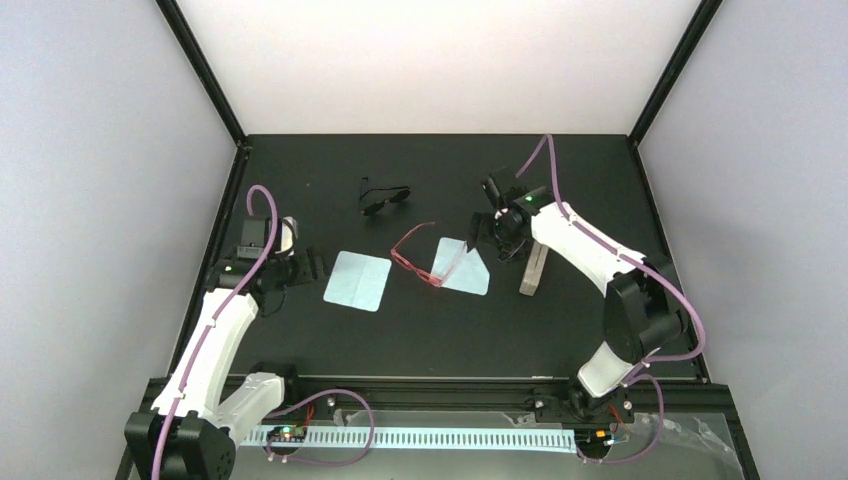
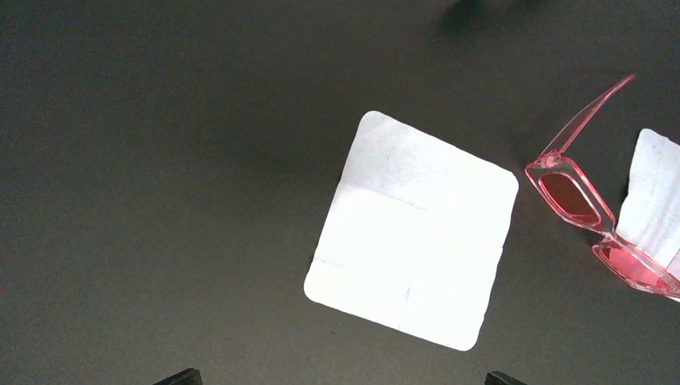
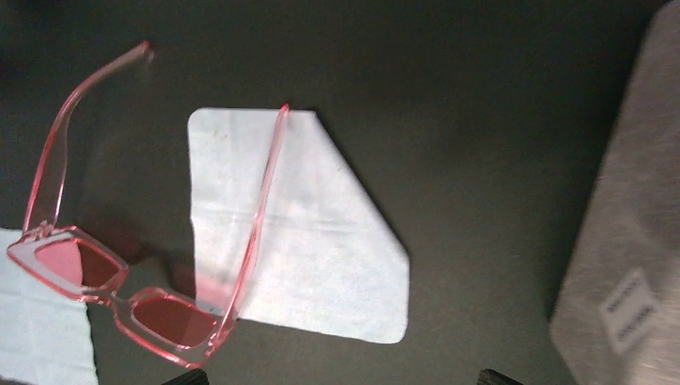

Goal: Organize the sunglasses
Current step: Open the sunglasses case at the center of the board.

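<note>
Fingers of left gripper standing wide apart, gripping nothing, hovering over black table beside left cloth. Right gripper fingers also spread wide, holding nothing, above right cloth. Grey pouch, possibly labelled, missing from left wrist view. Sunglasses lying between cloths, one arm crossing right cloth. Black pair showing in top view only.

Red-pink sunglasses between left cloth and right cloth, partly on the latter; black pair farther back.
</note>
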Robot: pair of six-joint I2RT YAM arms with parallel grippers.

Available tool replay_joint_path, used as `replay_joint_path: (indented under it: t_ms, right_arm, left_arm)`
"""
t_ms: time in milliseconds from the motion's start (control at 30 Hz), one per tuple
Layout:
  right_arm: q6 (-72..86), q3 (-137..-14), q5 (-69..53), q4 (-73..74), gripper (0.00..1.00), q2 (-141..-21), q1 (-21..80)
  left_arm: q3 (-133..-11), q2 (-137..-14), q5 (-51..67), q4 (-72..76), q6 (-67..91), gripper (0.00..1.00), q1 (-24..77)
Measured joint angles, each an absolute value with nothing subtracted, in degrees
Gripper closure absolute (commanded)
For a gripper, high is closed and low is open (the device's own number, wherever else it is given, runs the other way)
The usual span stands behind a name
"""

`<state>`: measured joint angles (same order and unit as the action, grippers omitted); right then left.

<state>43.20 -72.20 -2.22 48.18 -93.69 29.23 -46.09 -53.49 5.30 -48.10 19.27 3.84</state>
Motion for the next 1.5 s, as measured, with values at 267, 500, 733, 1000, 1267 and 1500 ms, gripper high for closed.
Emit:
replay_joint_path:
  t_ms: [267, 500, 733, 1000, 1267, 1500]
  right_arm:
    - [42.28, -77.71, 9.65, 57.45, 0.10, -93.71, 29.04]
    - [41.87, -76.42, 16.25, 61.58, 0.13, -93.58, 24.86]
    - [40.60, -73.38, 15.92, 60.99, 0.20, -94.08, 19.51]
    - [38.83, -73.28, 13.50, 57.69, 0.36, -98.30, 16.82]
    - [37.36, -70.72, 11.40, 54.57, 0.54, -99.09, 15.51]
    - [36.05, -68.38, 10.04, 51.46, 0.70, -99.04, 15.29]
  left_arm:
    - [-46.06, -53.49, 5.08, -48.12, 19.27, 0.07, 3.84]
    - [-46.09, -53.49, 4.71, -48.14, 19.33, 0.08, 3.84]
    - [-46.09, -53.49, 4.69, -48.14, 19.33, 0.08, 3.84]
    - [-46.06, -53.49, 4.62, -48.16, 19.35, 0.11, 3.84]
    - [-46.09, -53.52, 4.56, -48.21, 19.40, 0.11, 3.84]
    - [-46.09, -53.76, 4.51, -48.23, 19.62, 0.12, 3.84]
